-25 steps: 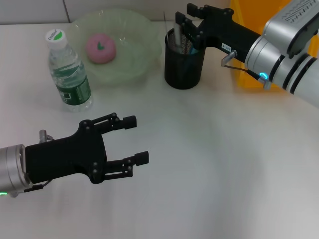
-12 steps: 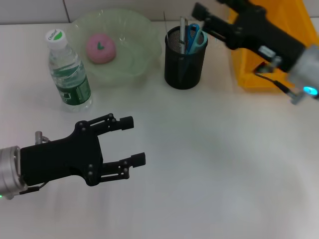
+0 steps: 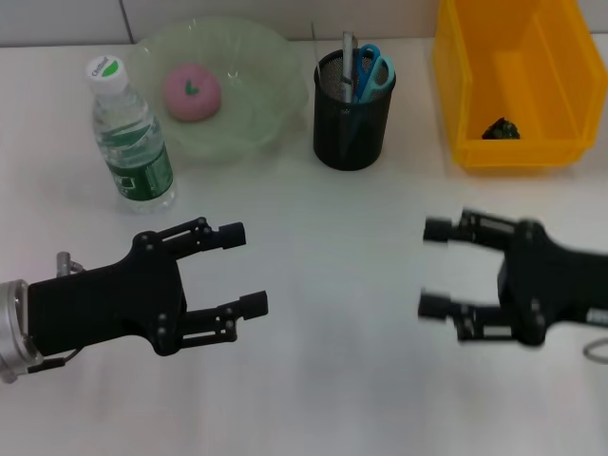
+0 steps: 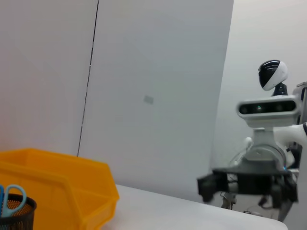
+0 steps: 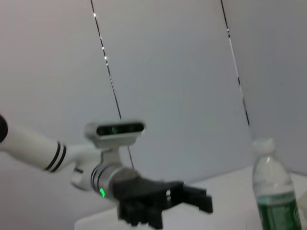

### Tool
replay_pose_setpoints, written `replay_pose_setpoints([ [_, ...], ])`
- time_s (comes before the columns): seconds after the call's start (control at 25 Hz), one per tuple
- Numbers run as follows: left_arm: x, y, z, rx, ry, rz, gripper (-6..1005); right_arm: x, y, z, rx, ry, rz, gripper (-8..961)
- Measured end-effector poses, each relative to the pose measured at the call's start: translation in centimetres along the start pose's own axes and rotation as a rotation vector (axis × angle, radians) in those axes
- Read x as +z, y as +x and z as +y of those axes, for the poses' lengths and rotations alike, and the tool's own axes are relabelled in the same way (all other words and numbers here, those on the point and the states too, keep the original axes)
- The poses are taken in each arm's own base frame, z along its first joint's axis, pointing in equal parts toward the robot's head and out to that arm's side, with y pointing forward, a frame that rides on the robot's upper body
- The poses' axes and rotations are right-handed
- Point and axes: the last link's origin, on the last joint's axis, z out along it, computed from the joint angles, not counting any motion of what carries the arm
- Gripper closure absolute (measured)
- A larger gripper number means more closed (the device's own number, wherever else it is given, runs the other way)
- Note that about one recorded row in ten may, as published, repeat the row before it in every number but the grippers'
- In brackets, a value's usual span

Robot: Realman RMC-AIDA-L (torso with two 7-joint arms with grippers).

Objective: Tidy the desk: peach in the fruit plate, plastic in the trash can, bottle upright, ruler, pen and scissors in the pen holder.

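I am holding my left gripper [image 3: 249, 267] low over the near left of the tabletop [image 3: 332, 380], its fingers spread and gripping nothing. My right gripper [image 3: 429, 268] is hovering over the near right, fingers also spread and empty. The peach [image 3: 191, 91] is lying in the fruit plate [image 3: 271, 66], the bottle [image 3: 130, 136] is standing upright beside it, the scissors [image 3: 373, 71] are sticking out of the pen holder [image 3: 351, 128], and a dark scrap [image 3: 500, 128] is sitting in the yellow trash can [image 3: 513, 157]

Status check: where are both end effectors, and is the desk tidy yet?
Left end effector open, empty, near desk. Right end effector open, empty, opposite. Peach in plate, bottle upright, scissors in holder. Nothing in the way.
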Motion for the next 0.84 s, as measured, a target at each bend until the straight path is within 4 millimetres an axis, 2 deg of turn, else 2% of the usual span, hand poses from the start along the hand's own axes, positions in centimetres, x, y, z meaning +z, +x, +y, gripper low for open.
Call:
replay_pose_setpoints([
  [0.16,0.1,-0.3,0.1,-0.009,-0.019,-0.031,197,-0.2,1.8,1.2,0.003,0.012,0.037,115],
  [0.84,0.5,-0.5,0.1,-0.028,-0.035,-0.05,197,0.1,2.4,1.0,0.015,0.036,0.058,115],
])
